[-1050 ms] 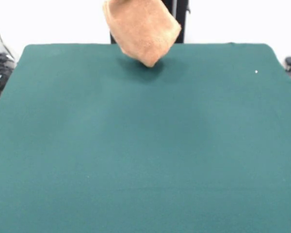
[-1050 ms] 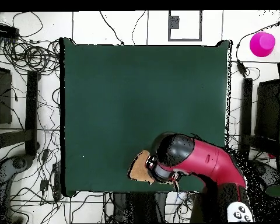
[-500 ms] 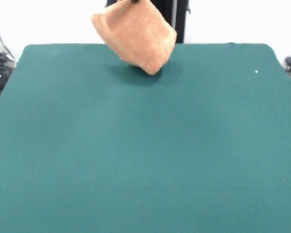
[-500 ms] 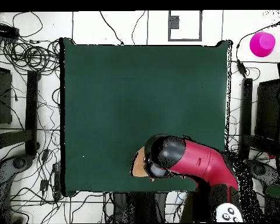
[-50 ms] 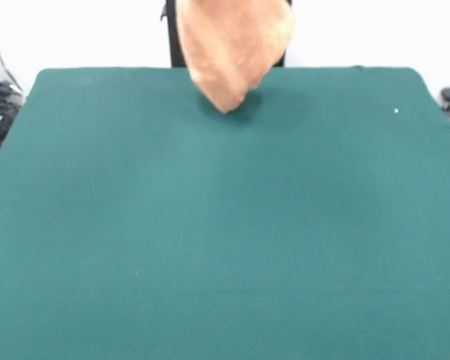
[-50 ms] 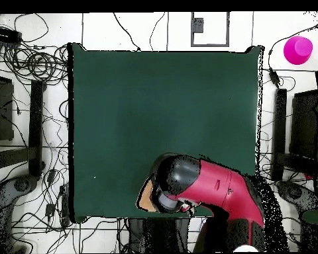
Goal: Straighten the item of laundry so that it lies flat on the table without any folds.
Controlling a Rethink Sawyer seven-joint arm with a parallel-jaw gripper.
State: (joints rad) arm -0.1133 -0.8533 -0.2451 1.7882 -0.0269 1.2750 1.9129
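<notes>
Golden-tan terry towel | hangs bunched above table | tool unseen (arm covers it)

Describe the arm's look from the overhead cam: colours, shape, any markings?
The arm is a thick, rounded tube in glossy red, ending toward the table in a bulbous black and grey joint housing. Its base end turns black. No markings or cables on it can be made out. The gripper itself is hidden in both views.

Setting: robotics lab.
Surface: my green felt-covered surface stands alone on a white floor.
Cabling: loose cables sprawl around it.
Equipment: dark stands flank both sides.
Arm: my red arm reaches over.
</notes>
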